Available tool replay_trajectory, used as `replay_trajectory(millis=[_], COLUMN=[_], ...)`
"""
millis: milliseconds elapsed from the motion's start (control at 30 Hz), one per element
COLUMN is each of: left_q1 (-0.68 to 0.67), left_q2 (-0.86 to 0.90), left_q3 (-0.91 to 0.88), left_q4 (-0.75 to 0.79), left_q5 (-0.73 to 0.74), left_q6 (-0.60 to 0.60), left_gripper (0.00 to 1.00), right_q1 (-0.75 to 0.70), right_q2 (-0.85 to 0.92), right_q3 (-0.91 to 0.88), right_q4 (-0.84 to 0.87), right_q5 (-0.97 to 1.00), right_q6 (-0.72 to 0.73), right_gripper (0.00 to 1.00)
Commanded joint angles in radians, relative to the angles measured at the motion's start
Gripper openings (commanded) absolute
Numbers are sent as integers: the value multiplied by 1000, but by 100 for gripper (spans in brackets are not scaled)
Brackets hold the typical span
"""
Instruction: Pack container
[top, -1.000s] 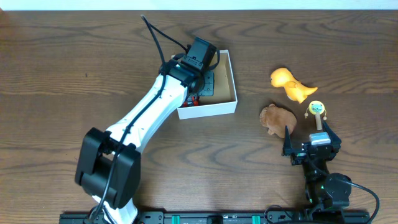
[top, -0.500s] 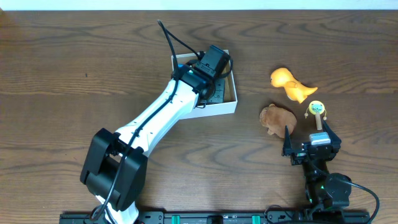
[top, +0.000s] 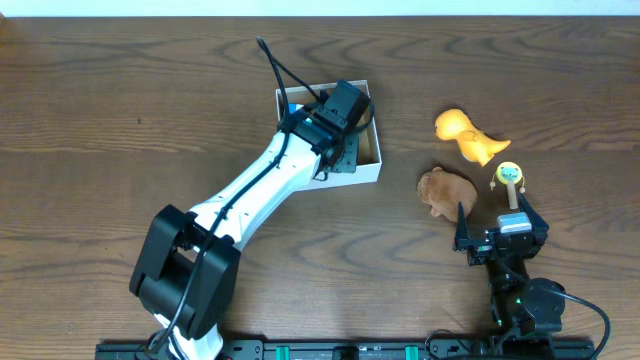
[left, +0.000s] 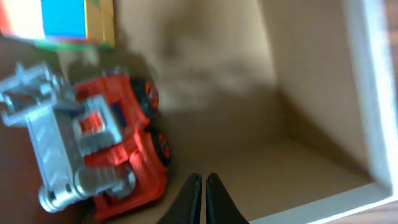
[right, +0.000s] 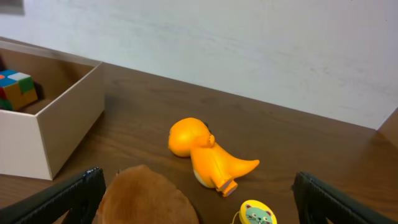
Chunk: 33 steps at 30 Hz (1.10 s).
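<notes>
The left fingers (left: 191, 200), pressed together and empty inside the box (top: 360, 174), sit at four o'clock of the truck (left: 99, 143) and could knock it when lifting out, while the right fingers (right: 62, 194) gape wide.

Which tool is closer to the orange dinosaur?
Right. The right tool waits open just on the robot's side of the orange dinosaur; the left tool is shut in the container, farther off.

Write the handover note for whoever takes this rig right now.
Left end effector: shut, empty, down inside the container beside the red toy truck.
Right end effector: open, empty, near the brown animal toy.
Done: red toy truck and colour cube are in the container.
To do: orange dinosaur, brown animal toy and small yellow-headed toy lie on the table.
</notes>
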Motion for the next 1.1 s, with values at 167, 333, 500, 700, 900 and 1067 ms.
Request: replay_trajectory(millis=[167, 333, 500, 700, 900, 1067], left_q1=[-3, -3, -3, -3, -3, 0], left_q2=[11, 11, 11, 10, -14, -76], left_q3=[-17, -17, -17, -16, -16, 1], left_q4=[-45, -58, -75, -94, -82, -35], left_q5=[-6, 55, 57, 57, 55, 6], left_q6=[-24, -24, -24, -28, -27, -23], left_gripper=[6, 6, 6, 6, 6, 6], right_q1=[-13, -13, -13, -13, -13, -13], right_q2=[-5, -5, -5, -5, -5, -5], right_q3=[-2, -2, -2, -2, -2, -2], right_q4=[-4, -4, -4, -4, -4, -4], right_q5=[3, 3, 3, 2, 3, 2], right_q6=[18, 18, 18, 18, 18, 18], right_gripper=[99, 99, 99, 99, 99, 99])
